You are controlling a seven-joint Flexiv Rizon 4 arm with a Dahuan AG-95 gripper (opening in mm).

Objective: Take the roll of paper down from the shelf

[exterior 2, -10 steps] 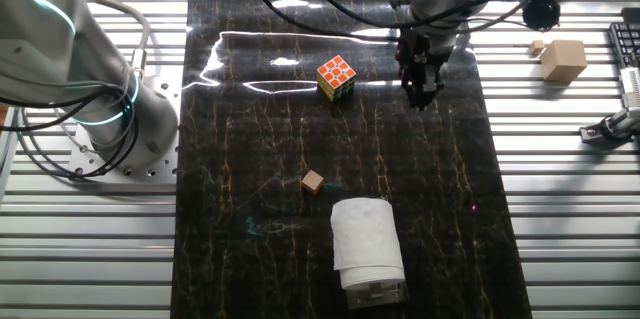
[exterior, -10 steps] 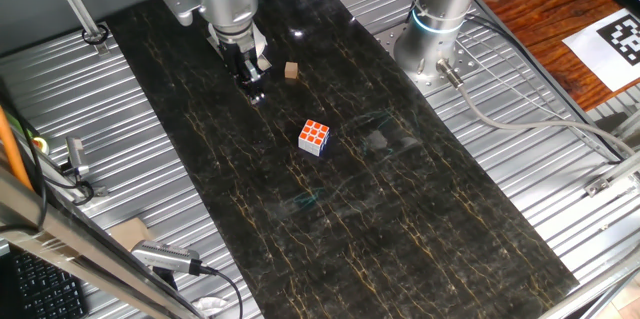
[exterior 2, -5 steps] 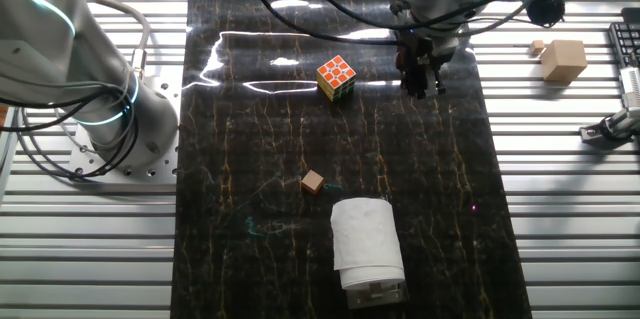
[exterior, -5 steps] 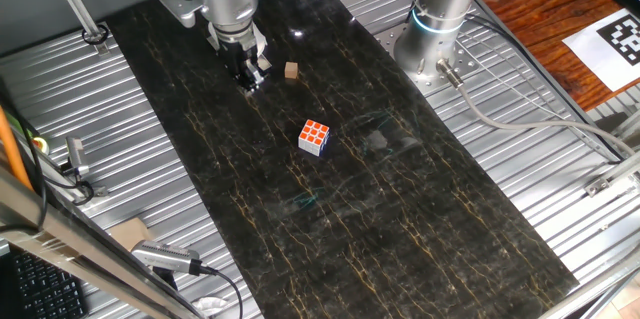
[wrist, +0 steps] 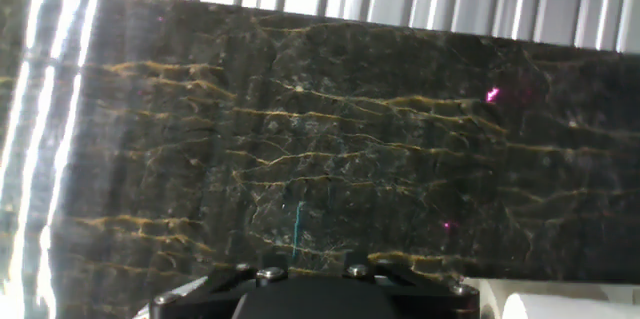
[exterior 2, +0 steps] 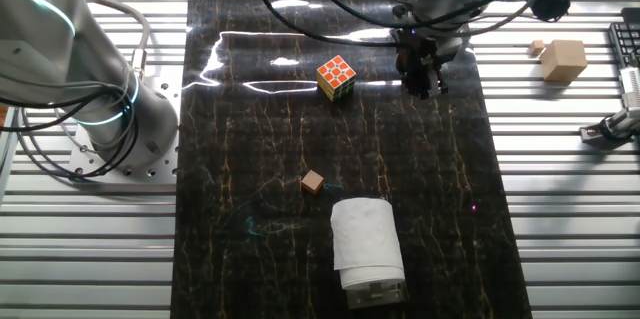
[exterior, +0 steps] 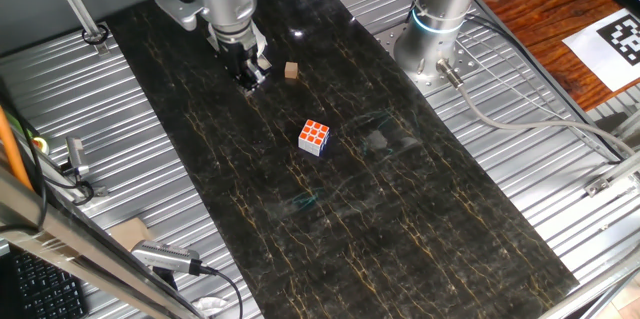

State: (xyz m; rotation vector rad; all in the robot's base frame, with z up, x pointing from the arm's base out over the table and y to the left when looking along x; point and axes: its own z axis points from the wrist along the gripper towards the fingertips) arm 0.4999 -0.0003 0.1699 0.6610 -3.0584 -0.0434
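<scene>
The dark marbled surface (exterior 2: 300, 249) with gold veining runs down the middle of my screens, flanked by ribbed metal panels (exterior 2: 570, 229) on both sides.

In the other fixed view, nearest the camera, I see the roll of paper (exterior 2: 366, 239) lying on its side on top of a small pale shelf (exterior 2: 375, 293) at the near end of the surface. Only a white corner of the roll shows at the bottom right of the hand view. Just beyond the roll and to its left sits a small wooden block (exterior 2: 313, 182), near it but not touching.

Farther up, I have the orange-and-white puzzle cube (exterior 2: 337, 76) resting on the surface, well apart from the block. To the right of the cube, at about the same depth, the hand (exterior 2: 420, 87) hangs from the arm over bare surface, fingers pointing down. The fingers look close together with nothing between them, but I cannot tell for certain whether they are fully closed. The hand is well apart from the roll.

On the far right, on the metal panel, sits a bigger tan block (exterior 2: 563, 60) with a tiny one (exterior 2: 538, 47) beside it. A second robot's base (exterior 2: 110, 119) stands on the left panel.
</scene>
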